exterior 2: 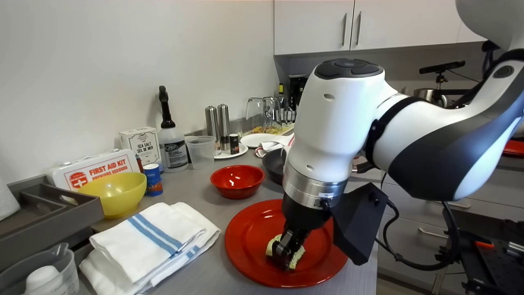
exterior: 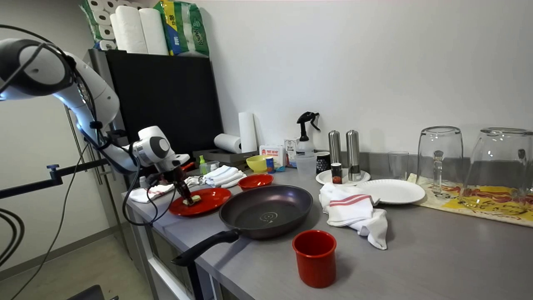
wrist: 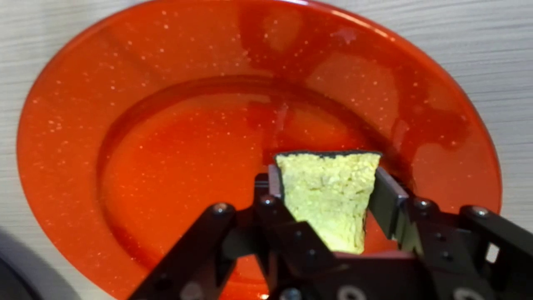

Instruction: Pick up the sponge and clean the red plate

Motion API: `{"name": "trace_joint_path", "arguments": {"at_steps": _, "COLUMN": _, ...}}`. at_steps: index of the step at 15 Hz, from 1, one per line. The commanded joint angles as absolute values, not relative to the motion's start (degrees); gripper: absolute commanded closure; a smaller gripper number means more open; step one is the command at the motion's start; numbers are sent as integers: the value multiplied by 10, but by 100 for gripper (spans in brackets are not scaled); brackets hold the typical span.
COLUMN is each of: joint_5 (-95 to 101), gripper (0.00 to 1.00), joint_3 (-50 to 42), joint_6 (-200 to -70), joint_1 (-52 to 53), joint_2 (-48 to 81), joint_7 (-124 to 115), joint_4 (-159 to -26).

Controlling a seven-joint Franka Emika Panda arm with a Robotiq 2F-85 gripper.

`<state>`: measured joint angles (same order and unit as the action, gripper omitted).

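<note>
- Claw (wrist: 333, 187) pointed down, gripping the yellow sponge (wrist: 327, 204).
- Beneath lay the red plate (exterior 2: 249, 241), on the counter (exterior: 416, 254).
- Near it I saw a red bowl (exterior 2: 236, 191) and a black pan (exterior: 266, 210).

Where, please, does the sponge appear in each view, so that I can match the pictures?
In an exterior view: the sponge is left of centre, in the lower half.
In an exterior view: the sponge is low, slightly right of centre.
In the wrist view: the sponge is right of centre, between the fingers.
Shared landmark: the red plate, beneath the sponge in all three.
</note>
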<state>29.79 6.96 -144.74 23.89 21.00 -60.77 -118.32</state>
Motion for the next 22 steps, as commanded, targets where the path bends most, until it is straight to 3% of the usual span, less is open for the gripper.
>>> {"name": "trace_joint_path", "arguments": {"at_steps": 1, "joint_5": 292, "gripper": 73, "joint_3": 64, "joint_6": -1437, "joint_1": 250, "joint_2": 212, "joint_7": -596, "joint_4": -1173}}
{"name": "trace_joint_path", "arguments": {"at_steps": 22, "joint_5": 311, "gripper": 73, "joint_3": 6, "joint_6": -1417, "joint_1": 251, "joint_2": 281, "joint_7": -588, "joint_4": -1080}}
